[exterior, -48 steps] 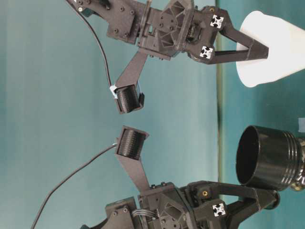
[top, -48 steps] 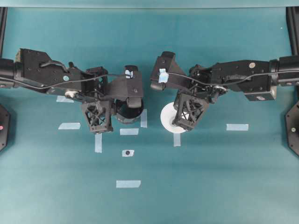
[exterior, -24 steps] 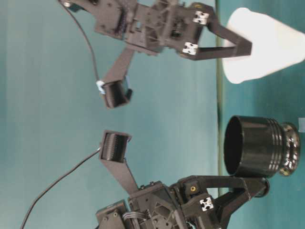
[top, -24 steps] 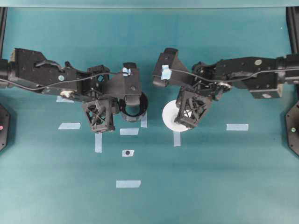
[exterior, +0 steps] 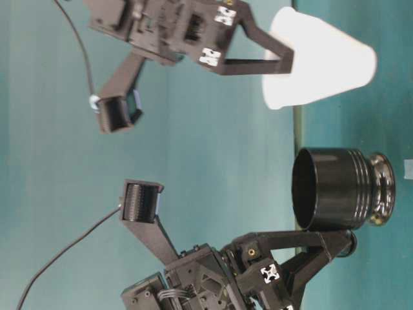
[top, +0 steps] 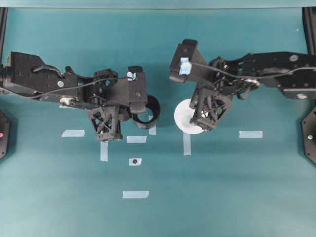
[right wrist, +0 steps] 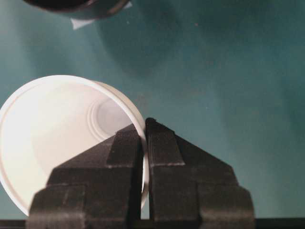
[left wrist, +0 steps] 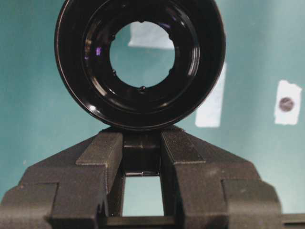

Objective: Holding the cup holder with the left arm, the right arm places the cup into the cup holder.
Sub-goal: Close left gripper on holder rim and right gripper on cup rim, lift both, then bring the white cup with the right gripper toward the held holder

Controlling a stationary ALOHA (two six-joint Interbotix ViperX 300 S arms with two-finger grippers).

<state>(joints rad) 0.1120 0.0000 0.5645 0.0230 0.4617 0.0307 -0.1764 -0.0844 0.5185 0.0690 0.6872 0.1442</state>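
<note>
Cup (exterior: 319, 68): clamped by the rim wall in the right tool (right wrist: 144, 138), one finger inside, one outside, jaws nearly shut on the thin paper. Hangs clear of the worktop (top: 222, 197), mouth facing the tool, small base pointing away. Not yet over the cup holder (exterior: 339, 188); sits off to one side of it with an open gap between.

Cup holder: gripped by its side handle in the left tool (left wrist: 142, 157), jaws partly closed on it, body just beyond the fingertips, lifted off the worktop, mouth unobstructed.

Progress: both pickups done, holder steadied. Left: align cup base with holder mouth, insert, release.

Materials: cup plain white paper, cone tapering to a round base, likely deforms under a hard squeeze. Holder glossy black, rigid, ribbed cylinder, open at the bottom, worktop visible through it. Worktop matte teal, with pale tape marks (top: 136, 194).
</note>
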